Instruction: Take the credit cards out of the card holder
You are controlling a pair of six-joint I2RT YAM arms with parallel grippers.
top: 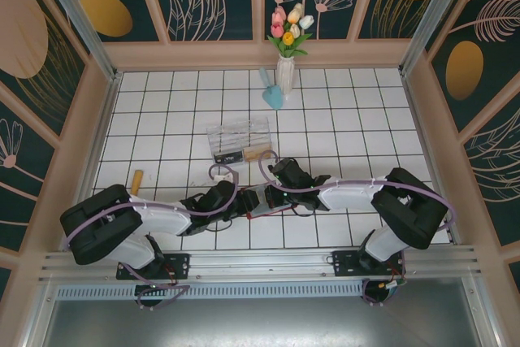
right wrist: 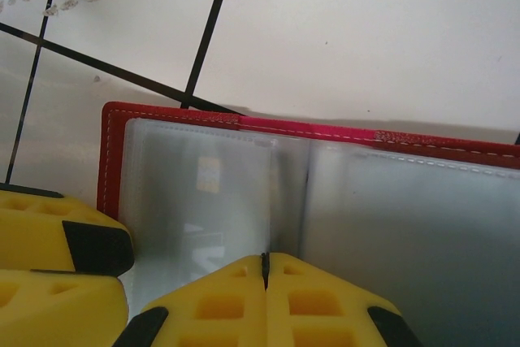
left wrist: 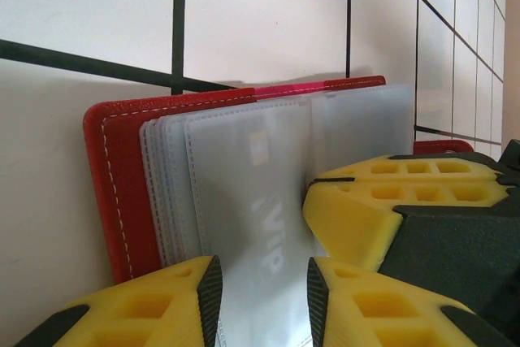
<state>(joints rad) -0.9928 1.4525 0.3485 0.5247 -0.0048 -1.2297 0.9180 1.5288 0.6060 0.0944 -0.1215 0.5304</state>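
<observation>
The red card holder (left wrist: 114,184) lies open on the white tiles, its frosted sleeves fanned out. A card (left wrist: 260,201) marked VIP sits inside the front left sleeve. My left gripper (left wrist: 264,290) is open, one finger on each side of that sleeve's lower end, touching nothing that I can see. My right gripper (right wrist: 265,266) is shut, its tips resting at the holder's (right wrist: 325,132) centre fold beside the same card (right wrist: 203,201). The right fingers (left wrist: 366,209) crowd in from the right. From above, the holder (top: 266,206) is mostly hidden under both grippers.
A clear plastic box (top: 238,140) stands just behind the grippers. A vase of tulips (top: 286,71) and a teal object (top: 274,97) are at the back. A small wooden piece (top: 136,182) lies at the left. Walls close in the tiled floor.
</observation>
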